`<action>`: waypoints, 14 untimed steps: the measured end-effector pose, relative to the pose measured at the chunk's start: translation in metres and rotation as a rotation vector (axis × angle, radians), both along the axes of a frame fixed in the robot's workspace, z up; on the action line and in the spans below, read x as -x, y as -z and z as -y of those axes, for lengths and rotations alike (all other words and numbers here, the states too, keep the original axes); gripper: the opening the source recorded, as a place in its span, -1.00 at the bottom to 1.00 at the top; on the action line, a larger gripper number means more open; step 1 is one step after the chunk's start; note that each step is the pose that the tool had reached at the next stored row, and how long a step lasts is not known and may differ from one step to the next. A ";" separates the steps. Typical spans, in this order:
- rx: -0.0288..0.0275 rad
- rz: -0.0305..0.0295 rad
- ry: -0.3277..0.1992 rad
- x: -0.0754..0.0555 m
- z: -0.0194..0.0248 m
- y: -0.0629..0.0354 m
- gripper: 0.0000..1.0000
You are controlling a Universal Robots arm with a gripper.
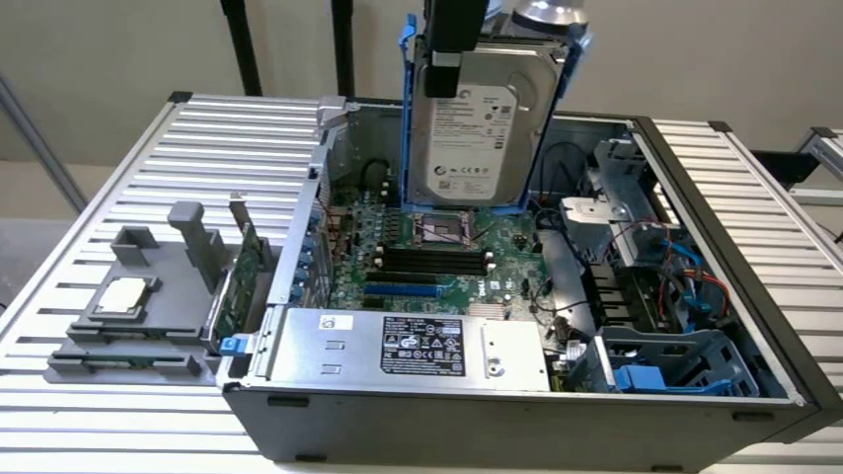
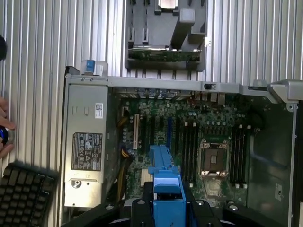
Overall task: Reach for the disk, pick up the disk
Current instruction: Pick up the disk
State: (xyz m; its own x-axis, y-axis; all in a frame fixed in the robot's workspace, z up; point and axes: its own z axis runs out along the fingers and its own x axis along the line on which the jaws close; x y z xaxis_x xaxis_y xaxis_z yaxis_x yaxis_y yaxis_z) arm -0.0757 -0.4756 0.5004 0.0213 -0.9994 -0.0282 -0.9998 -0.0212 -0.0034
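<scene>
Ribbed aluminium slats form the work table [image 1: 106,188], set before a plain beige wall, with an open computer case [image 1: 527,415] lying on its side across the middle. Above the case's motherboard [image 1: 435,262], the disk [image 1: 477,128] hangs upright, its white label facing outward and its blue bracket [image 1: 411,109] running up both edges. The gripper [image 1: 455,44] closes on the disk's upper end, the black fingers [image 1: 455,30] clamped over the bracket, though exactly how the pads sit is hard to make out. In the wrist view the blue bracket [image 2: 166,189] stands directly over the motherboard [image 2: 189,137], beside the empty processor socket [image 2: 213,158]. A silver power-supply box [image 1: 395,346] with a black label fills the case's near corner. Just outside the case, on the exterior view's left, a grey holder [image 1: 145,316] carries a small square processor chip [image 1: 121,294]. Beyond the power-supply end of the case, a person's hand [image 2: 4,130] and a black keyboard [image 2: 23,187] rest at the table edge.
</scene>
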 end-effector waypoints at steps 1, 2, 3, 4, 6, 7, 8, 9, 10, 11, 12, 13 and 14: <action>0.0000 0.0000 0.000 -0.004 0.0019 0.0002 -0.35; 0.0001 0.0000 0.000 -0.007 0.0039 0.0005 -0.35; 0.0001 0.0000 0.000 -0.011 0.0058 0.0007 -0.35; 0.0000 0.0000 0.000 -0.015 0.0077 0.0009 -0.35; 0.0001 0.0000 0.000 -0.022 0.0117 0.0014 -0.35; 0.0001 0.0000 0.000 -0.026 0.0136 0.0016 -0.35; 0.0001 0.0000 0.000 -0.030 0.0155 0.0019 -0.35; 0.0001 0.0000 0.000 -0.034 0.0176 0.0021 -0.35; 0.0001 0.0000 0.000 -0.037 0.0195 0.0024 -0.35; 0.0001 0.0000 0.000 -0.041 0.0214 0.0026 -0.35; 0.0001 0.0000 0.000 -0.044 0.0233 0.0028 -0.35; 0.0001 0.0000 0.000 -0.048 0.0252 0.0031 -0.35; 0.0000 0.0000 0.000 -0.052 0.0272 0.0033 -0.35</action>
State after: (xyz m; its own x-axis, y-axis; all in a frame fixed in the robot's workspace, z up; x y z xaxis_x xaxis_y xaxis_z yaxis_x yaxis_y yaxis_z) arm -0.0240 -0.5028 0.4971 0.0213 -0.9994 -0.0282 -0.9998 -0.0212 -0.0034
